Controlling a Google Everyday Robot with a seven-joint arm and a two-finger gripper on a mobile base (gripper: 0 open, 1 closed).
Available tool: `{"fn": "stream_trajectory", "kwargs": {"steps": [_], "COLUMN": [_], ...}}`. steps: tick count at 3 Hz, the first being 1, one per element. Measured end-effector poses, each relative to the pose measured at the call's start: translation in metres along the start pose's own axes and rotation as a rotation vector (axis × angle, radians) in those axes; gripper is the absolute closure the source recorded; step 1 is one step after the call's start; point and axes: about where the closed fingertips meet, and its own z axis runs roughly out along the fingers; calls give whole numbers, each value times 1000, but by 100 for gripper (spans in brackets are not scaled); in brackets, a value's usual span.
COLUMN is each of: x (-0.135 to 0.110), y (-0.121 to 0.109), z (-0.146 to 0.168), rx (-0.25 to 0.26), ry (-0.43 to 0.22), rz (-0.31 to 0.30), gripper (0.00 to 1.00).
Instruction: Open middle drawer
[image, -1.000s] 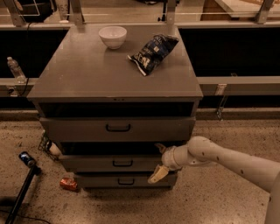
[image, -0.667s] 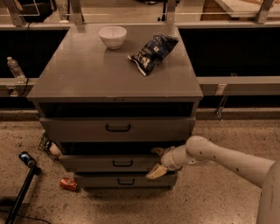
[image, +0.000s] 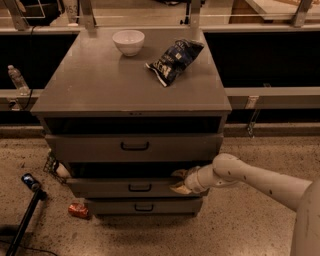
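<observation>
Gripper (image: 179, 182) sits slightly further left than a second ago, one bottle (image: 16, 79) left of grey cabinet (image: 100, 85), one red can (image: 78, 210) at its foot, one bowl (image: 128, 42) and one chip bag (image: 174, 60) on top, three drawers, middle drawer (image: 100, 188) second down, partly out, jaws spread at its right end.
</observation>
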Motion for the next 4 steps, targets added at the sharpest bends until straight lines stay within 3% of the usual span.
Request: {"fn": "stream_trajectory", "kwargs": {"steps": [1,2,3,4], "x": [-2,-6,-6,-4], "y": [0,0,0,34], "z": [-2,-6,-6,-12], "rx": [0,0,-1,-96], "ry": [0,0,0,63], "rz": [0,0,0,55], "gripper": [95,84,61,38]}}
